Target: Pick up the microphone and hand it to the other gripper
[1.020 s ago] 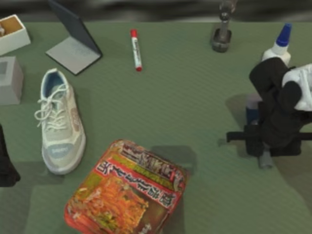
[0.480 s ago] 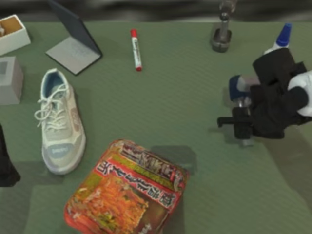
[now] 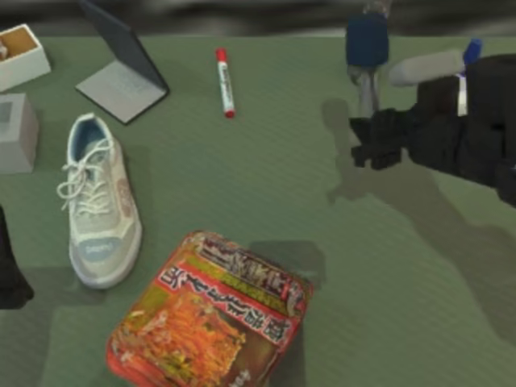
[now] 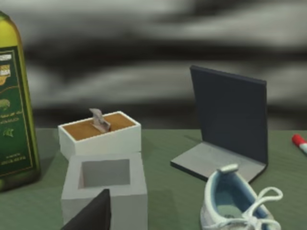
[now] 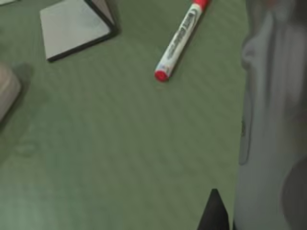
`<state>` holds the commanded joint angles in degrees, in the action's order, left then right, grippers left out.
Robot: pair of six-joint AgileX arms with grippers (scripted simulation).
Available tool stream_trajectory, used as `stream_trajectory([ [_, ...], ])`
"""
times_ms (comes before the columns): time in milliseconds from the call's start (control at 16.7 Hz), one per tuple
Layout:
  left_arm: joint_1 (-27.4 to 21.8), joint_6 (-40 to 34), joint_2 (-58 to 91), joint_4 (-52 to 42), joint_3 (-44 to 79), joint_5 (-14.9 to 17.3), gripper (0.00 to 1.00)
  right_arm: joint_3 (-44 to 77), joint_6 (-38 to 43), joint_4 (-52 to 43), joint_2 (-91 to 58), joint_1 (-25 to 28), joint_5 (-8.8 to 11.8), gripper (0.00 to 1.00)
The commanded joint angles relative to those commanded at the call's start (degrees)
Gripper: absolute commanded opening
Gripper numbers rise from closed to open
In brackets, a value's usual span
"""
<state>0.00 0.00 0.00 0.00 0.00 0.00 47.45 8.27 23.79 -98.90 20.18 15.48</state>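
Top view, microphone (image 3: 368,50): held in the right gripper (image 3: 372,139), jaws clamped on its grey handle, navy head upward, lifted at the table's (image 3: 290,185) far right; raised since half a second ago.
Top view, left gripper (image 3: 10,278): parked at left edge, mostly cut off.
Left wrist view: shoe (image 4: 237,203), grey box (image 4: 105,184) seen; jaw state cannot be told.
Right wrist view: handle (image 5: 271,120) blurred, close beside red-capped marker (image 5: 180,40).

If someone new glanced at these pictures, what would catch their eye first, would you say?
Most likely the right gripper at the table's right rear, holding the microphone up off the table, navy head toward the far edge. Next, the bright noodle package at the front centre and the white sneaker on the left. The left gripper sits parked at the left edge.
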Motion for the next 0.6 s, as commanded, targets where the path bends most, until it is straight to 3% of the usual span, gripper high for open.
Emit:
stream_trajectory([
  [360, 0.0, 0.0, 0.0, 0.0, 0.0, 0.0, 1.0, -6.4, -6.1, 22.3, 8.2, -0.5, 7.7, 0.0],
  [600, 0.0, 0.0, 0.0, 0.0, 0.0, 0.0, 1.0, -7.5, -7.3, 25.5, 10.1, -0.6, 9.0, 0.0],
])
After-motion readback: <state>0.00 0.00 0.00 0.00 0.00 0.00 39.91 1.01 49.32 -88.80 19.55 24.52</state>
